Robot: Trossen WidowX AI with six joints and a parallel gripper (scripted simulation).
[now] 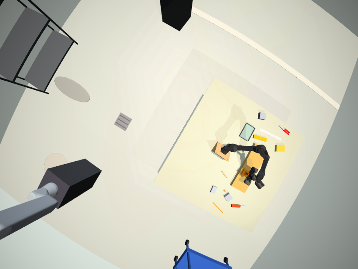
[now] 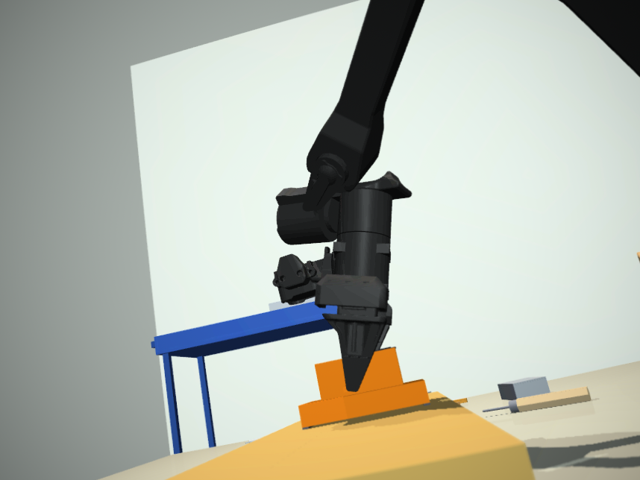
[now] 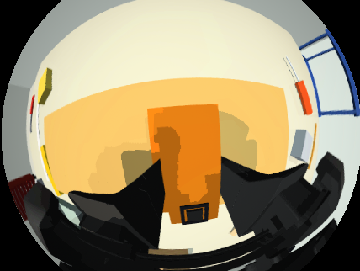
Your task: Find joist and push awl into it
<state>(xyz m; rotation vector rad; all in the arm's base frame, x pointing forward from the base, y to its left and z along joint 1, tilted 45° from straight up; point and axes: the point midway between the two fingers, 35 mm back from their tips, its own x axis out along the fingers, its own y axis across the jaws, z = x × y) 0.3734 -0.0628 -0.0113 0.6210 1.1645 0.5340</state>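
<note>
My gripper (image 2: 353, 384) (image 3: 187, 158) is shut on the orange stud finder (image 1: 244, 172) (image 2: 385, 367) (image 3: 198, 139), with one finger on each side of its raised part. The stud finder is over the part of the light orange floor panel (image 1: 240, 186) (image 2: 309, 449) (image 3: 97, 118) nearer the awl. Its underside is at or just above the panel top; I cannot tell if they touch. A small dark square shows on the stud finder in the wrist view. The awl (image 1: 224, 174) (image 2: 550, 400), with a pale wooden handle, lies beside the panel. The greenish tray (image 1: 247, 132) is empty. The joist is hidden.
An orange-handled screwdriver (image 1: 235, 205) (image 3: 304, 98), a thin orange stick (image 1: 217, 207) and grey blocks (image 1: 213, 189) (image 1: 228, 197) lie near the panel's awl end. A yellow bar (image 1: 260, 138), white strip (image 1: 270, 133), yellow block (image 1: 279, 148) and red-handled tool (image 1: 285, 129) lie beyond the other end.
</note>
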